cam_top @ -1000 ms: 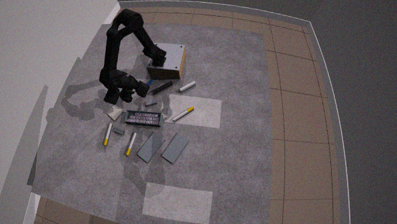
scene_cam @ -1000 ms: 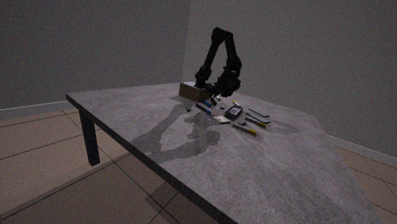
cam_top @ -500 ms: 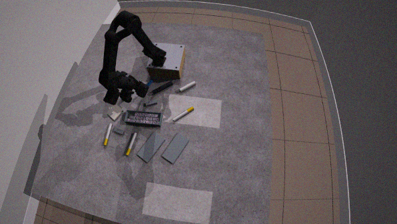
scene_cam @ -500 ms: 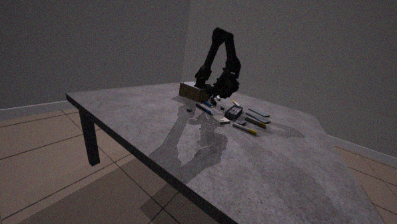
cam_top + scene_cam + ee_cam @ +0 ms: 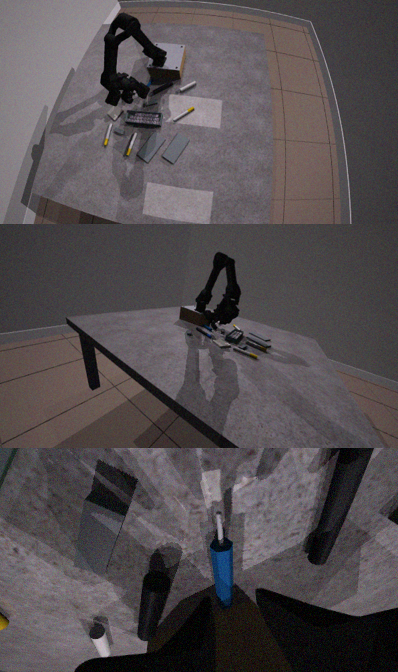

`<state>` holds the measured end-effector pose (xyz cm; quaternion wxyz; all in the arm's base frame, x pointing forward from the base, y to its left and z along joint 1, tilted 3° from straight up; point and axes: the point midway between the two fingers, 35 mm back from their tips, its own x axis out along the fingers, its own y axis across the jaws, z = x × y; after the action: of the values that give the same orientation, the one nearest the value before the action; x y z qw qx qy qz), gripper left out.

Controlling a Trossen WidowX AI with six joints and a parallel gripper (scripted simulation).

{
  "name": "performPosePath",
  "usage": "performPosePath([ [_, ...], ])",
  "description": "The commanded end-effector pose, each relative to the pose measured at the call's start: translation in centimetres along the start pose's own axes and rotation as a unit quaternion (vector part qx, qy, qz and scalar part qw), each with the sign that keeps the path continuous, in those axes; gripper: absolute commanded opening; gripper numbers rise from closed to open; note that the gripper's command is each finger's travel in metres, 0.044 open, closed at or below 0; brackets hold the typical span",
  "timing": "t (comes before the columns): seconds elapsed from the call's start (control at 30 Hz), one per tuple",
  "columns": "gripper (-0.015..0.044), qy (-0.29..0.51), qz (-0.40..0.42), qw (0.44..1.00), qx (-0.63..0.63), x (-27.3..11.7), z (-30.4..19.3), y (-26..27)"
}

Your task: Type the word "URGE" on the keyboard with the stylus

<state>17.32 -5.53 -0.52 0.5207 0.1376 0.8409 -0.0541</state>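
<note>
Typing "URGE" still appears to be at its preparatory stage: the stylus has yet to be picked up, and all four letters seem to be left. The blue stylus [image 5: 149, 83] [image 5: 207, 328] [image 5: 222, 570] is near the box-shaped base [image 5: 173, 55] [image 5: 190, 316], its pale metal tip pointing away from the base in the wrist view. The gripper [image 5: 147, 91] [image 5: 214, 325] [image 5: 233, 599] is partly open and holds nothing, with its fingers standing to either side of the stylus's rear end in that view. Whether they are low enough to close around the barrel, I cannot tell. The keyboard [image 5: 144, 118] [image 5: 234, 336] lies on the table [image 5: 234, 73] [image 5: 133, 327] [image 5: 280, 523], apart from the stylus; its letters are too small to read, and no key is being pressed. The step in hand looks like lining up the grasp. A black pen [image 5: 162, 88] [image 5: 154, 603] lies close to the stylus, so a sideways error could nudge it. After a secure grip, the remaining work should be lifting the stylus, turning its tip down, and pressing U, R, G and E in order, firmly, without letting go.
</note>
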Motion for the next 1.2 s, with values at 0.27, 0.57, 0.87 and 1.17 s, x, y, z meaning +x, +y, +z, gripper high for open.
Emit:
performPosePath([
  [0.27,0.015,0.001,-0.001,1.0,-0.001,1.0,0.5,0.0],
  [0.57,0.015,0.001,-0.001,1.0,-0.001,1.6,0.8,0.0],
  [0.87,0.015,0.001,-0.001,1.0,-0.001,2.3,1.2,0.0],
  [1.17,0.015,0.001,-0.001,1.0,-0.001,3.0,1.6,0.0],
])
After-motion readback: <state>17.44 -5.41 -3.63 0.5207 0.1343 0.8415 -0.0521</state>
